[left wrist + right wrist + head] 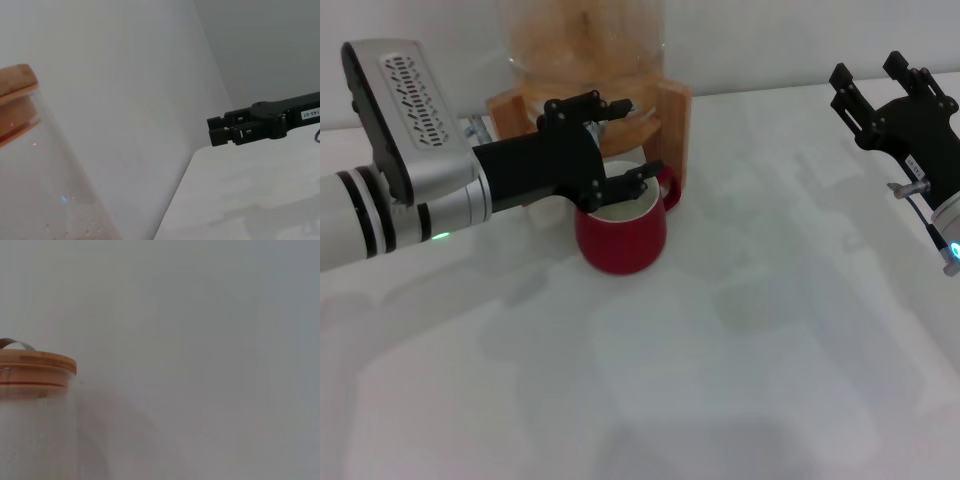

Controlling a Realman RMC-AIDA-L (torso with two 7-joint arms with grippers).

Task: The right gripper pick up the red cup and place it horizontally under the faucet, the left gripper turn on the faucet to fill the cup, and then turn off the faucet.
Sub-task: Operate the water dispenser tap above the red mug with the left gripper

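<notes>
The red cup [620, 236] stands upright on the white table, right in front of the wooden stand [672, 112] of the clear dispenser [582, 40]. My left gripper [626, 142] reaches in from the left, just above the cup's rim and against the stand, with its fingers spread apart. The faucet is hidden behind this claw. My right gripper [873, 82] hangs open and empty over the far right of the table, well away from the cup. It also shows in the left wrist view [216, 131].
The dispenser's glass body and wooden lid show in the left wrist view [25, 165] and the right wrist view [35, 390]. The white table [740, 340] stretches to the front and right. A plain wall stands behind.
</notes>
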